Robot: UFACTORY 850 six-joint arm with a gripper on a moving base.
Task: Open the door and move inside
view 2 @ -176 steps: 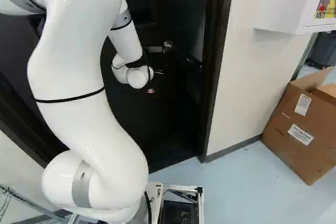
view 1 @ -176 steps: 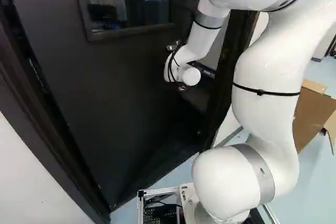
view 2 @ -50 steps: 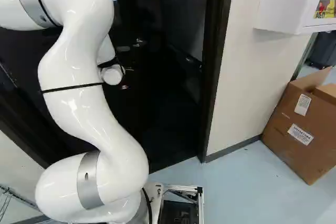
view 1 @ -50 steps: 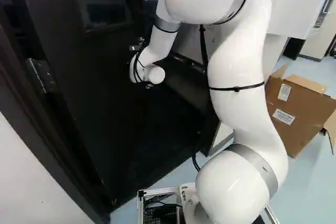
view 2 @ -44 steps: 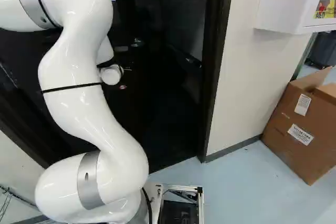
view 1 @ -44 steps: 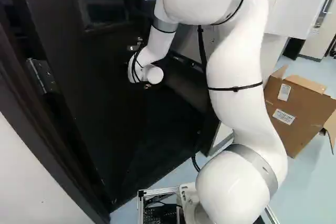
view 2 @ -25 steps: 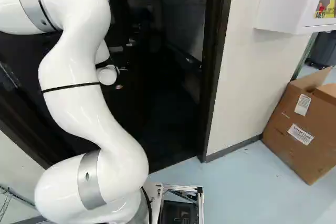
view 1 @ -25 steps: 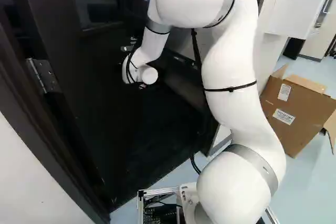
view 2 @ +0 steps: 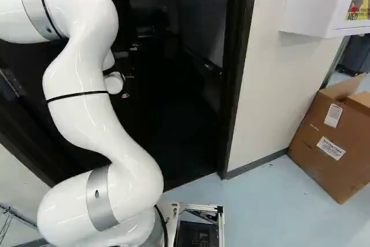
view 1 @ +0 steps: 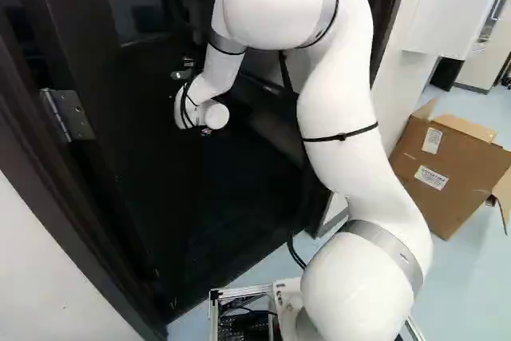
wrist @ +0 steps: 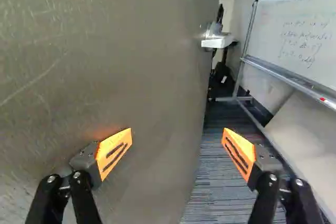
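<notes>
Over on the left, there's one metal hinge point(view 1: 76, 115) by the door point(view 1: 160, 189), which is swung partway into the far room. Near its free edge, just one lever handle point(wrist: 218, 41). Both fingers point(wrist: 114, 153) are spread wide and gripping nothing, one in front of the door's face, the other out past its edge. Farther right inside, one whiteboard point(wrist: 310, 32) has a few lines of handwriting. Right of the door frame point(view 2: 237, 85), one white wall cabinet point(view 2: 315, 1) shows some print, and one cardboard box point(view 2: 324, 160) has two white labels point(view 2: 333, 115).
</notes>
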